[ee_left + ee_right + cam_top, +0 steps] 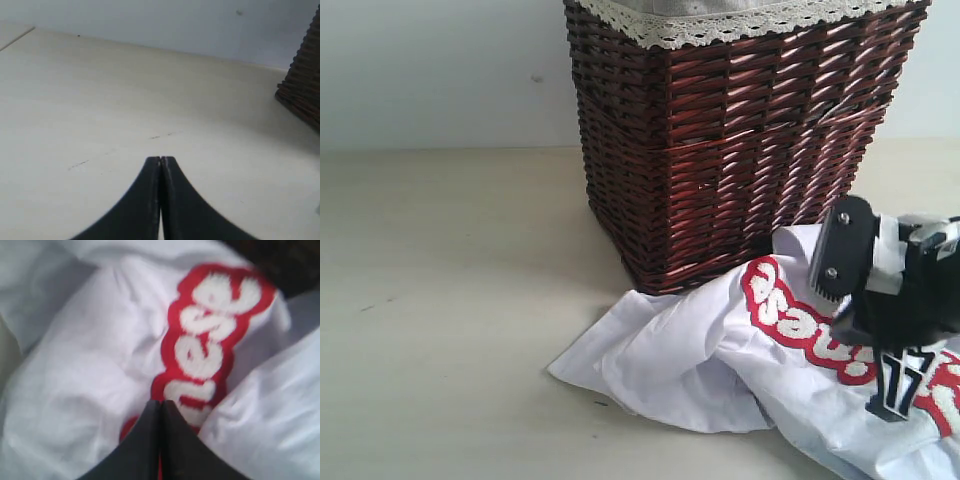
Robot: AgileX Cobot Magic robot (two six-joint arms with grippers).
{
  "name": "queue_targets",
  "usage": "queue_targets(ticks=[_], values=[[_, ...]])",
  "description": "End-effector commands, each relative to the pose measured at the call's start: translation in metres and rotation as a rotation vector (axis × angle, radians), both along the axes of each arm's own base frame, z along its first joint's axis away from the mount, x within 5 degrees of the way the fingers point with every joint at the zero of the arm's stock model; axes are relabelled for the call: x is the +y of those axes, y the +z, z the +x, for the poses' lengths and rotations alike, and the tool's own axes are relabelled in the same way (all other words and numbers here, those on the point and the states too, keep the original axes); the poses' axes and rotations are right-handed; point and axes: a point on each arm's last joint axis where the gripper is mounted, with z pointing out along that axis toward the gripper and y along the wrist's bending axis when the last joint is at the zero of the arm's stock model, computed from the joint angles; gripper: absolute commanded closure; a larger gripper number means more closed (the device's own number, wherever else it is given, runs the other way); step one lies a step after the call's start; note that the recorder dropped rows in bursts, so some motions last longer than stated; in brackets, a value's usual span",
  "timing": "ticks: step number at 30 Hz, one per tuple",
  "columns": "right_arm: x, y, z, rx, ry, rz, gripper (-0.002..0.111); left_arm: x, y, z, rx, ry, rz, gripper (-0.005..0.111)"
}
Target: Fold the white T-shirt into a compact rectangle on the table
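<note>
- My left tool (160,160) has its two fingers pressed together with nothing between them.
- Under and ahead of that tool there is only bare bench (450,300), pale with a few small dark specks.
- A corner of the dark wicker basket (720,150) shows further ahead of the left tool and off to one side, well apart from it.
- My right tool (161,404) is also closed, finger against finger, and I see no cloth caught between the tips.
- The white T-shirt (690,350) lies crumpled on the bench directly beneath the right tool, not folded.
- The shirt's red band of white lettering (200,355) runs away from the right tool's tips, starting just in front of them.
- I cannot tell whether those tips touch the cloth or sit just above it.
- Beyond the right tool, the shirt's far edge lies against the foot of the basket.
- Loose white folds spread out on either side of the right tool.
</note>
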Motion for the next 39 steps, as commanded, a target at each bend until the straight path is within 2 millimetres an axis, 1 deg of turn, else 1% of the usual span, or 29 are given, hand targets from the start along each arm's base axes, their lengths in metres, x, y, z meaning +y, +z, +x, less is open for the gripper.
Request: queue_targets(ticks=[1, 3, 7, 10, 14, 16, 20, 25, 27, 30, 32, 33, 34, 35, 36, 37, 39], values=[[-0.013, -0.032, 0.003, 0.156, -0.017, -0.079, 0.108, 0.000, 0.001, 0.000, -0.008, -0.004, -0.007, 0.107], [-0.010, -0.042, 0.001, 0.219, 0.001, -0.086, 0.108, 0.000, 0.001, 0.000, -0.008, -0.004, -0.007, 0.107], [0.005, -0.057, -0.010, 0.318, 0.181, -0.126, 0.108, 0.000, 0.001, 0.000, -0.008, -0.004, -0.007, 0.107], [0.021, -0.064, -0.018, 0.345, 0.307, -0.144, 0.108, 0.000, 0.001, 0.000, -0.008, -0.004, -0.007, 0.107], [0.050, -0.068, -0.021, 0.315, 0.325, -0.101, 0.108, 0.000, 0.001, 0.000, -0.008, -0.004, -0.007, 0.107], [0.067, -0.068, -0.023, 0.315, 0.324, -0.064, 0.108, 0.000, 0.001, 0.000, -0.008, -0.004, -0.007, 0.107], [0.098, -0.063, -0.026, 0.297, 0.375, -0.025, 0.108, 0.000, 0.001, 0.000, -0.008, -0.004, -0.007, 0.107], [0.135, -0.046, -0.026, 0.241, 0.446, 0.034, 0.108, 0.000, 0.001, 0.000, -0.008, -0.004, -0.007, 0.107], [0.143, -0.037, -0.028, 0.228, 0.463, 0.051, 0.108, 0.000, 0.001, 0.000, -0.008, -0.004, -0.007, 0.107], [0.146, -0.012, -0.032, 0.160, 0.461, 0.097, 0.108, 0.000, 0.001, 0.000, -0.008, -0.004, -0.007, 0.107], [0.144, 0.009, -0.032, 0.083, 0.444, 0.139, 0.108, 0.000, 0.001, 0.000, -0.008, -0.004, -0.007, 0.107], [0.140, 0.022, -0.031, 0.038, 0.421, 0.155, 0.107, 0.000, 0.001, 0.000, -0.008, -0.004, -0.007, 0.107], [0.134, 0.034, -0.030, -0.001, 0.391, 0.166, 0.103, 0.000, 0.001, 0.000, -0.008, -0.004, -0.007, 0.107], [0.128, 0.042, -0.028, -0.023, 0.364, 0.167, 0.099, 0.000, 0.001, 0.000, -0.008, -0.004, -0.007, 0.107], [0.119, 0.048, -0.025, -0.035, 0.324, 0.156, 0.092, 0.000, 0.001, 0.000, -0.008, -0.004, -0.007, 0.107], [0.109, 0.050, -0.022, -0.028, 0.285, 0.130, 0.085, 0.000, 0.001, 0.000, -0.008, -0.004, -0.007, 0.107], [0.089, 0.045, -0.017, 0.015, 0.223, 0.055, 0.070, 0.000, 0.001, 0.000, -0.008, -0.004, -0.007, 0.107]])
